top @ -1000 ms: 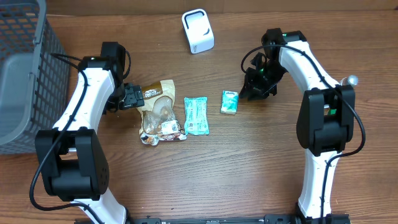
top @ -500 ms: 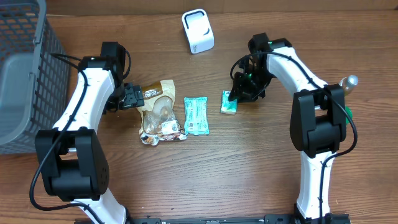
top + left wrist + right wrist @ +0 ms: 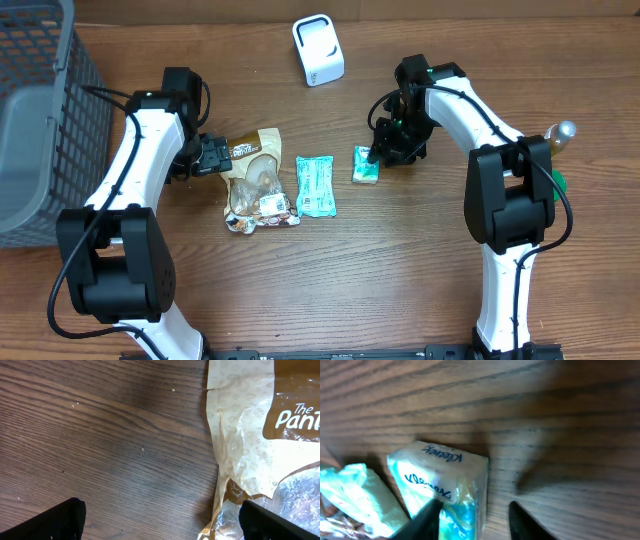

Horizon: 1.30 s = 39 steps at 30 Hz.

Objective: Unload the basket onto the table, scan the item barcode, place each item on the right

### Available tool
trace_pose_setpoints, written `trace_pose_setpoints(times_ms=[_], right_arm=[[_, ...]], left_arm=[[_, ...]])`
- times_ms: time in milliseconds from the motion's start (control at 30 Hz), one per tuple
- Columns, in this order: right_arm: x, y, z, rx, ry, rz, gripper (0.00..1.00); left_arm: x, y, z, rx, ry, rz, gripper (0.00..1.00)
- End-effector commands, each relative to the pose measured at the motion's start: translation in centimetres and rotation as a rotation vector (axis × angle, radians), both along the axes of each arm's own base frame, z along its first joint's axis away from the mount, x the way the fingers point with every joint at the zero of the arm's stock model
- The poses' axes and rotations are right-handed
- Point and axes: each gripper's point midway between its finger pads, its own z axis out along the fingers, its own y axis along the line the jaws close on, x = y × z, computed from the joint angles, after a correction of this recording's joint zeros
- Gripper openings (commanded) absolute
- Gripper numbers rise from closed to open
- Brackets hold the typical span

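Now: tissue pack flat on counter, mid-counter, just at 8 o'clock of right gripper. Right gripper part-open, holding nothing; wrist cam shows pack's rt edge under gap betw. fingers. Pack long axis approx 12–6. Right arm far nearer. Left gripper wide open, empty, by snack bag. Teal packet near at pack's 9: tight side. Open room at 3 and 6. Scanner at 11, well apart.

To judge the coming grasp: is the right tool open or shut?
Open. The right tool shows its fingers apart in the wrist view, one over the Kleenex pack, one over the table.
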Motion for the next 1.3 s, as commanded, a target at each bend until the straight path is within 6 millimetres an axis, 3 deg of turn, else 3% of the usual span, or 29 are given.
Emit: trace_pose_setpoints(times_ms=[0, 133, 233, 633, 700, 767, 800, 1067, 1267], right_arm=[[-0.2, 0.0, -0.4, 0.000, 0.014, -0.006, 0.43], [-0.8, 0.7, 0.0, 0.046, 0.046, -0.009, 0.53], [-0.8, 0.7, 0.0, 0.046, 0.044, -0.009, 1.00], [0.5, -0.3, 1.2, 0.175, 0.052, -0.090, 0.98], [0.7, -0.8, 1.7, 0.223, 0.067, -0.123, 0.78], [0.6, -1.3, 2.4, 0.286, 0.098, -0.161, 0.65], [0.5, -1.8, 2.8, 0.317, 0.101, -0.155, 0.52], [-1.0, -2.2, 2.0, 0.236, 0.097, -0.047, 0.55], [-1.3, -0.5, 1.5, 0.196, 0.075, 0.017, 0.55]], left_arm=[[0.4, 0.3, 0.2, 0.011, -0.006, -0.015, 0.99], [0.4, 0.3, 0.2, 0.011, -0.006, -0.015, 0.99], [0.4, 0.3, 0.2, 0.011, -0.006, -0.015, 1.00], [0.4, 0.3, 0.2, 0.011, -0.006, -0.015, 1.00], [0.4, 0.3, 0.2, 0.011, -0.006, -0.015, 1.00], [0.4, 0.3, 0.2, 0.011, -0.007, -0.015, 1.00], [0.4, 0.3, 0.2, 0.011, -0.007, -0.015, 1.00], [0.4, 0.3, 0.2, 0.011, -0.006, -0.015, 1.00], [0.4, 0.3, 0.2, 0.011, -0.006, -0.015, 0.99]])
